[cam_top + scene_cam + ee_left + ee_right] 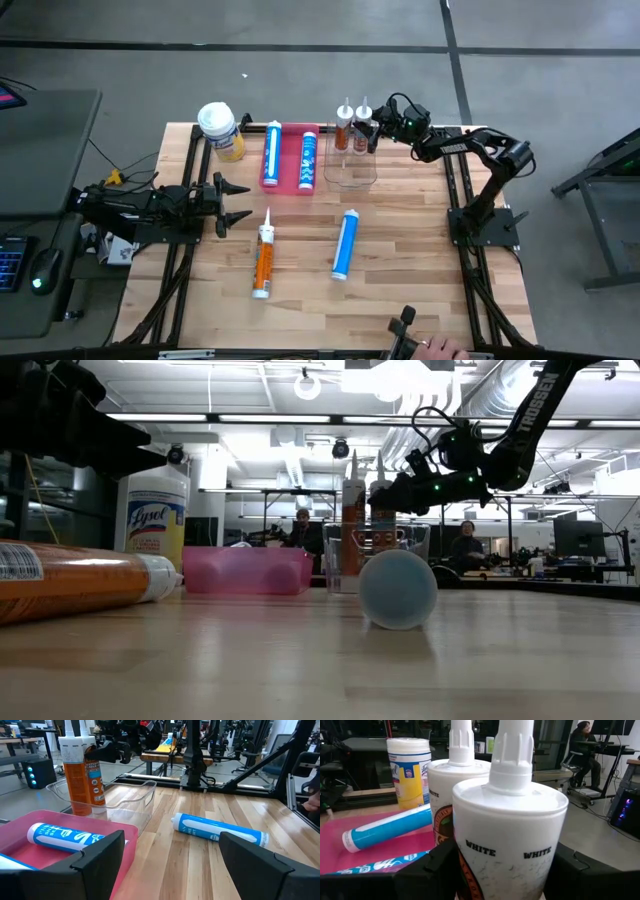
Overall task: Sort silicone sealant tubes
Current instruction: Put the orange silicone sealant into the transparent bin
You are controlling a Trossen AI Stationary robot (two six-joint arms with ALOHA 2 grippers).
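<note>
- An orange tube (pixel 263 262) lies flat on the worktop (pixel 420 250), just ahead of the left tool (pixel 235 201) and a little to its nearer side, nozzle pointing back toward that tool.
- A loose blue tube (pixel 345 243) lies farther out from the left tool, between the two arms and apart from the orange one.
- The left tool hovers well above the worktop's left edge, its two fingers spread wide with nothing between them (the wrist view looks through the gap to the bins).
- Ahead of it, toward the far side, a pink tray (pixel 290 180) holds two blue tubes (pixel 271 152) (pixel 308 160) lying side by side.
- A yellow wipes canister (pixel 221 130) with a white lid stands just beyond the tray's far left corner.
- The clear bin (pixel 350 175), beside the tray, holds two orange tubes upright, nozzles up.
- The right tool (pixel 376 127) sits at the bin's far end, its fingers on either side of the nearer upright orange tube (pixel 507 845) (whether they press it I cannot tell); the second upright tube (pixel 343 128) stands just beyond it.
</note>
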